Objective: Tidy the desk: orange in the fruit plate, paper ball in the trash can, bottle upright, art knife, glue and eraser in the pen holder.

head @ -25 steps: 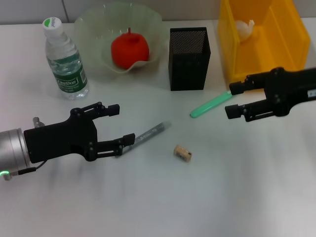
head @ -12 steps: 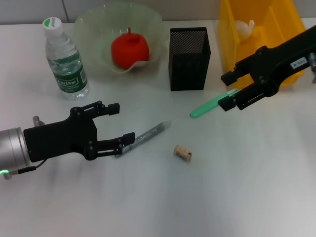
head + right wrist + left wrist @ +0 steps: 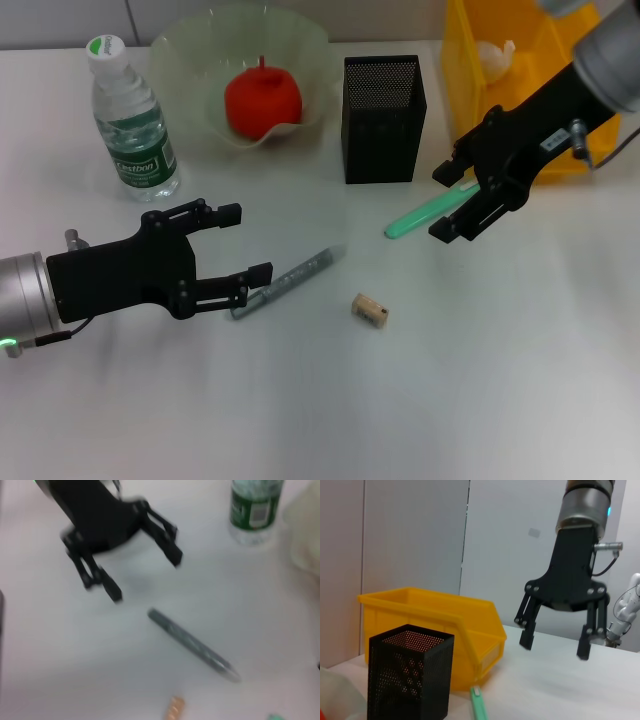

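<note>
the wide-spread right gripper (image 3: 452,203) could nudge the green art knife (image 3: 428,213) away, while the left gripper (image 3: 236,243) waits open.

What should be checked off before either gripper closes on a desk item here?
1. Orange in fruit plate: ok.
2. Bottle upright: ok.
3. Right gripper open over the green stick: ok.
4. Left gripper open beside the grey pen-like tool: ok, not yet around it.
5. Eraser lying loose, away from both grippers: ok.
6. Pen holder upright; room inside: cannot tell.
</note>
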`<state>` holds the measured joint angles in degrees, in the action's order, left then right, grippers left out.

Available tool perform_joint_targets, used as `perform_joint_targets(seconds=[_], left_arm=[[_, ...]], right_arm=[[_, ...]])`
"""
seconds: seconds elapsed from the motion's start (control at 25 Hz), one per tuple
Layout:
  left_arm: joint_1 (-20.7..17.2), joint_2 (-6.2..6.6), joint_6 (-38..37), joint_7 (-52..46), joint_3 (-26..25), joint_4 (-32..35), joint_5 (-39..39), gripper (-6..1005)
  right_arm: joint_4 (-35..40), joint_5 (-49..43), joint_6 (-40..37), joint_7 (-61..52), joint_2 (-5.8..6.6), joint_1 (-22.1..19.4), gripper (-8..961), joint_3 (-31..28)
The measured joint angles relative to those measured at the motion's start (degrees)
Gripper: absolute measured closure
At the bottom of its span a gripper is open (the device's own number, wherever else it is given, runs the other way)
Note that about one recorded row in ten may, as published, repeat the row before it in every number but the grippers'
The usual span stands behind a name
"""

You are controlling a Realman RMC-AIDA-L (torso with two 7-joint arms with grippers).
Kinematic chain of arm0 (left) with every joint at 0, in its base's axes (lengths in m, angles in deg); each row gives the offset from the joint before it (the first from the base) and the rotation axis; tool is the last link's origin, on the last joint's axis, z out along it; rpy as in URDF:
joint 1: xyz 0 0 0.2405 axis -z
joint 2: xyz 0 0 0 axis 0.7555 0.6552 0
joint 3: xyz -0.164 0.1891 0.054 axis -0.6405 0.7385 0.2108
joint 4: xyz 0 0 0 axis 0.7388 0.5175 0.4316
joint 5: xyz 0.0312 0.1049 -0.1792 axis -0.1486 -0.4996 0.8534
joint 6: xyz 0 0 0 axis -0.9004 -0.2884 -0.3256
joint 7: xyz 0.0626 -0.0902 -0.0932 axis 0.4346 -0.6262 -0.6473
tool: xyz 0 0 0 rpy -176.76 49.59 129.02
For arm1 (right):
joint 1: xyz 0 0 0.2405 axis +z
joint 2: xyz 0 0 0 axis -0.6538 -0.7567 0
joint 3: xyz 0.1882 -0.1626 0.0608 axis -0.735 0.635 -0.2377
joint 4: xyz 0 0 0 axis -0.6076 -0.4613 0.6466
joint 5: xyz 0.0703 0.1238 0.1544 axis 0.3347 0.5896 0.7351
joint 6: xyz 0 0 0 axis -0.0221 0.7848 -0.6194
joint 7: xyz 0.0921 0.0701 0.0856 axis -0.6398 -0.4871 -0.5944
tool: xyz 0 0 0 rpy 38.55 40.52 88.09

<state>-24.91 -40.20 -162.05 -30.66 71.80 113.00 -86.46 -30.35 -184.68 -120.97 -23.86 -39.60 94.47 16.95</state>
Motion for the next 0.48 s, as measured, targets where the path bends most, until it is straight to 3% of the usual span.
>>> perform_joint_targets(seconds=[0.16,0.32,0.36,0.48], left_arm=[[0.0,0.00,0.2,0.0,-0.2,0.1,0.0,162],[0.0,-0.05,0.1,-0.1,-1.4,0.1,0.1,162],[0.0,-0.05,0.0,-0.1,-1.6,0.0,0.1,163],[-0.1,-0.12,0.0,-0.2,-2.3,-0.2,0.6,163]], right_arm=[[-0.2,-4.4,5.8,1.1,-1.01,1.1,198,6.0],[-0.7,-6.2,8.7,2.7,-1.58,1.8,199,9.4],[-1.0,-8.3,10.9,4.0,-2.31,2.1,199,10.8],[-2.2,-10.4,12.7,5.2,-2.98,2.9,199,11.6]])
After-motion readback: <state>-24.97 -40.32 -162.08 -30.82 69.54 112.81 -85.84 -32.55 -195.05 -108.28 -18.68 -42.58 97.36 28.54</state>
